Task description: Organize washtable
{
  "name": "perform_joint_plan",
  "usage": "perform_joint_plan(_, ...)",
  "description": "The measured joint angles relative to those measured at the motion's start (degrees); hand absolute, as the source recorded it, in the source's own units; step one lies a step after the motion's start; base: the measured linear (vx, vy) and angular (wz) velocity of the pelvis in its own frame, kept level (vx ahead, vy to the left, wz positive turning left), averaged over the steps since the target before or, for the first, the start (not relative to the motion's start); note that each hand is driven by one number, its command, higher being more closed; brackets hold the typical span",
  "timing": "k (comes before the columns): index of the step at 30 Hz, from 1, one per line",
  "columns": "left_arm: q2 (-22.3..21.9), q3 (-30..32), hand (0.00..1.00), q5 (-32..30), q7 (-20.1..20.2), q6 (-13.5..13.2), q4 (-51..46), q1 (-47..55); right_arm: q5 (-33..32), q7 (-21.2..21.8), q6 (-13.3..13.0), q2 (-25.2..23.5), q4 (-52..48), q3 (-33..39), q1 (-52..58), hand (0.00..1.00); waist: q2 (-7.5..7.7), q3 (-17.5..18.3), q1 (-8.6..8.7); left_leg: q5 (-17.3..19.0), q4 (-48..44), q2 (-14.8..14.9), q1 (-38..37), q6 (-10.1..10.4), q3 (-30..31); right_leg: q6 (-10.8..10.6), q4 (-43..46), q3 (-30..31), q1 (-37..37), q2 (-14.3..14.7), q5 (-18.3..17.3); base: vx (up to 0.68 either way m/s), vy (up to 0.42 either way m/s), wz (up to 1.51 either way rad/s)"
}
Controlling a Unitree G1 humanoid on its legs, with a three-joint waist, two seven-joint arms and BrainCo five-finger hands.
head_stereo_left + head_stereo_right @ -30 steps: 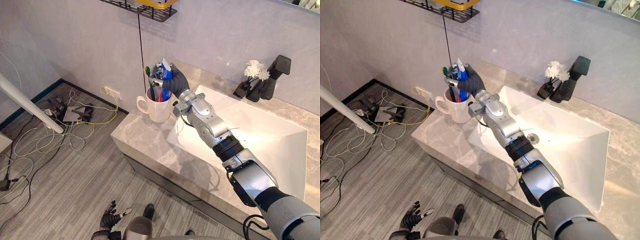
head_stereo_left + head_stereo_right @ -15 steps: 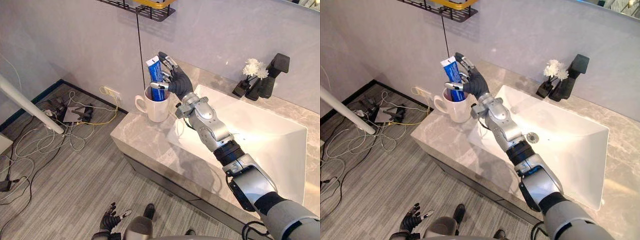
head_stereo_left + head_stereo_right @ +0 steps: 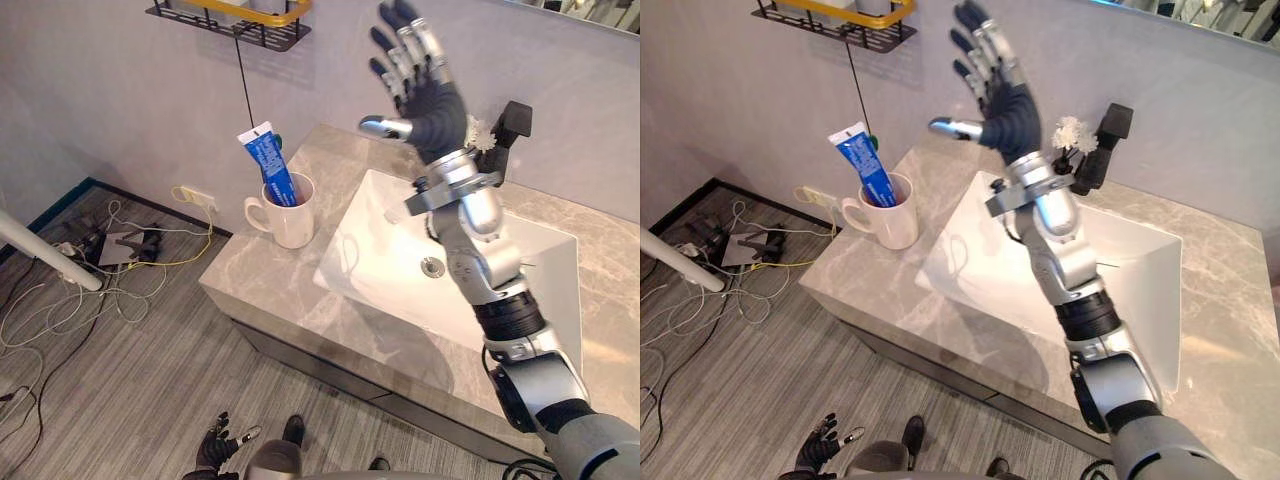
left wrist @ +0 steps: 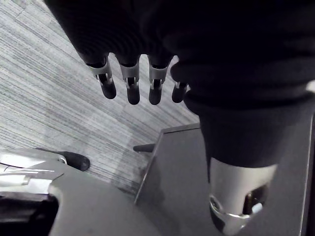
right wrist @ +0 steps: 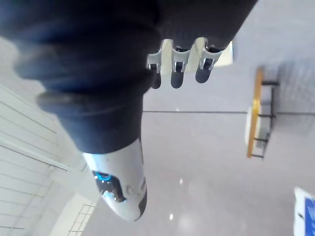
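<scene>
A blue and white toothpaste tube (image 3: 267, 163) stands slanted in a white mug (image 3: 289, 214) on the left end of the grey marble washtable (image 3: 260, 287). My right hand (image 3: 428, 88) is raised high above the sink's back left corner, fingers straight and spread, open and holding nothing; it is well clear of the mug. In the right wrist view its fingers (image 5: 178, 64) point at the wall. My left hand (image 3: 217, 450) hangs low near the floor with relaxed fingers (image 4: 131, 83), holding nothing.
A white rectangular sink (image 3: 376, 262) fills the counter's middle. A black faucet (image 3: 512, 121) and small white flowers (image 3: 478, 130) stand behind it. A black wire shelf with a yellow rim (image 3: 232, 18) hangs on the wall above the mug. Loose cables (image 3: 90, 270) lie on the floor at left.
My right hand let go of the toothpaste tube, which now stands in the mug, and rose up and to the right with fingers spread. The camera view also shifted.
</scene>
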State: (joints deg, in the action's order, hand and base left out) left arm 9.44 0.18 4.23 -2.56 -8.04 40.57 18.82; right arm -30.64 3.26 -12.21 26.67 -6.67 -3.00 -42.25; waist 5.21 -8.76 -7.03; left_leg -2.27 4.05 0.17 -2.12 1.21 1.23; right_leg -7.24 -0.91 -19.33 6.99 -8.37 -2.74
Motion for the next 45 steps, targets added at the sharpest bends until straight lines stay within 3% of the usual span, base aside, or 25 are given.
perform_joint_plan(3, 0.06, -0.01, 0.0, -0.48, 0.02, -0.04, 0.3, 0.0, 1.03, 0.43, -1.95, 5.39, -4.06, 6.74, 1.75, 0.0, 0.07, 0.49, 0.46, 0.01, 0.46, 0.0, -0.78, 0.0, -0.7, -0.01, -0.02, 0.61, -0.02, -0.06, 0.01, -0.01, 0.002, -0.1)
perform_joint_plan(7, 0.15, 0.01, 0.0, -0.58, 0.05, -0.08, 2.11, 0.37, 2.84, 0.2, -5.08, 10.72, -6.63, 17.92, 6.85, 0.0, 0.02, 2.8, 2.72, 0.01, 1.24, 0.02, -1.53, -0.03, -1.73, -0.07, -0.05, 1.65, -0.24, -0.09, 0.04, -0.01, 0.002, -0.12)
perform_joint_plan(11, 0.12, 0.0, 0.0, -1.07, 0.27, -0.11, 3.2, 0.02, 4.99, -2.48, -6.37, 13.31, -5.63, 32.06, 14.85, 0.0, -0.36, 4.27, 5.19, 0.05, 1.36, 0.08, -1.61, -0.04, -2.91, -0.24, 0.09, 2.83, -0.97, -0.18, 0.14, -0.04, 0.0, -0.17)
perform_joint_plan(15, -0.24, -0.01, 0.0, -1.05, 1.25, -0.08, 4.26, -0.19, 4.99, -5.89, -6.48, 13.29, -0.2, 41.74, 22.86, 0.0, -1.26, 5.62, 7.21, 0.07, 1.46, 0.0, -1.55, -0.07, -3.92, -0.38, 0.16, 3.98, -1.76, -0.31, 0.24, -0.03, 0.005, -0.14)
perform_joint_plan(18, -0.73, 0.01, 0.0, -1.06, 1.41, -0.06, 4.79, -0.92, 6.91, -8.28, -4.7, 12.75, 5.81, 47.24, 31.09, 0.0, -1.85, 6.54, 8.43, 0.07, 1.49, 0.01, -1.23, -0.08, -4.59, -0.43, 0.12, 4.84, -2.59, -0.31, 0.34, -0.01, 0.007, -0.14)
perform_joint_plan(20, -1.12, 0.01, 0.0, -1.06, 1.45, -0.03, 5.02, -1.25, 9.12, -8.69, -3.2, 10.83, 8.52, 50.43, 35.21, 0.0, -2.08, 7.33, 9.37, 0.07, 1.43, -0.21, -0.61, -0.08, -4.76, -0.42, -0.48, 5.02, -3.0, -0.2, 0.93, 0.0, 0.01, -0.1)
perform_joint_plan(25, -4.92, -0.01, 0.0, -1.04, 1.54, 0.08, 5.14, -2.66, 11.54, -13.13, 0.65, 0.48, 19.08, 57.67, 43.7, 0.0, -3.14, 8.09, 11.22, 0.12, 1.42, -0.22, -0.36, -0.06, -5.43, -0.41, -2.08, 5.45, -3.01, -0.05, 1.69, -0.01, -0.002, -0.07)
perform_joint_plan(32, -7.8, 1.99, 0.0, -0.74, 1.19, 0.41, 6.11, -4.89, 6.99, -15.69, 1.95, -17.8, 28.83, 58.2, 51.73, 0.0, -4.24, 8.78, 11.15, 0.37, 1.4, 0.85, -1.01, 0.26, -6.95, -0.12, -2.02, 5.63, -2.68, 0.27, 1.72, -0.01, -0.012, -0.05)
perform_joint_plan(36, -9.59, 2.67, 0.0, -0.13, 0.69, 0.44, 6.11, -5.31, 4.11, -14.75, 3.66, -29.41, 37.5, 50.75, 56.85, 0.0, -4.77, 9.03, 10.63, 0.88, 1.4, 1.56, -2.74, 0.6, -8.01, 0.27, -0.99, 5.9, -1.59, 0.5, 1.02, -0.01, -0.013, -0.06)
perform_joint_plan(38, -10.24, 2.6, 0.0, 0.2, -0.02, 0.44, 6.2, -5.42, 4.32, -11.83, 5.69, -30.89, 43.53, 43.24, 58.61, 0.0, -5.03, 8.87, 10.28, 1.39, 1.43, 1.78, -3.52, 0.86, -8.59, 0.87, -0.31, 5.89, -1.38, 0.49, 0.17, -0.04, -0.012, -0.1)
perform_joint_plan(41, -10.35, 2.48, 0.0, 0.33, -0.06, 0.41, 6.25, -5.49, 5.34, -8.3, 6.87, -30.6, 46.44, 38.6, 59.59, 0.0, -5.04, 8.86, 9.21, 1.69, 1.49, 1.85, -4.02, 0.84, -9.1, 0.96, 0.12, 5.56, -1.32, 0.41, -0.05, -0.02, 0.001, -0.1)
perform_joint_plan(45, -9.94, 1.92, 0.0, 0.71, 0.06, 0.3, 7.48, -6.32, 11.23, -1.79, 8.09, -29.92, 50.02, 33.11, 59.97, 0.0, -4.71, 8.85, 8.77, 1.71, 1.63, 1.8, -3.92, 0.83, -8.77, 0.77, 0.28, 5.15, -1.23, 0.42, -0.26, 0.01, -0.002, 0.03)
